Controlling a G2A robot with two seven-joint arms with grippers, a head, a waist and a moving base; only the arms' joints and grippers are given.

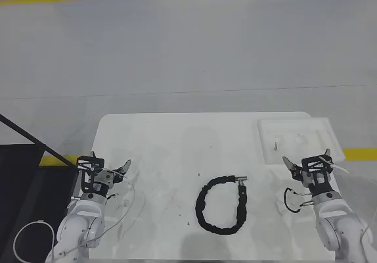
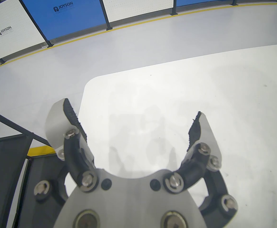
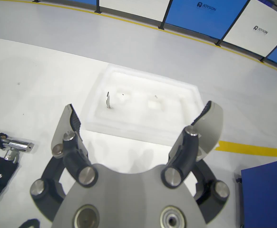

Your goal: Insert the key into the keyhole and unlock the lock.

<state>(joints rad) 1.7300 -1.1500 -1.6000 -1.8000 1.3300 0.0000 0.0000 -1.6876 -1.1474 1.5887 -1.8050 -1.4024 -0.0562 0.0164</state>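
**Operator:** Report the state of both claws.

**Technician:** The left claw (image 2: pixel 133 110) is spread wide and holds nothing. It sits over the left edge of the desk (image 1: pixel 162 138), about midway along. The right claw (image 3: pixel 139 105) is also wide open and empty, positioned just short of the foam tray (image 3: pixel 138 132).

**Operator:** Locate the task items.

**Technician:** The key (image 3: pixel 108 100) stands upright in a slot of the foam tray, at the end nearer the lock. The chain lock (image 1: pixel 220 205) lies curled mid-desk, well apart from both claws. Its chrome lock cylinder (image 3: pixel 17 144) presents the keyhole (image 3: pixel 30 146) toward the tray side.

**Operator:** Identify the current step.

**Technician:** In my judgement, this is step one, key pickup, and it has not yet begun. The next move calls for the right claw to centre over the key, close on its upper part and lift it straight out of the slot. The key is thin, so the pads should meet its flat faces. The left claw will probably need to steady the lock cylinder before insertion.
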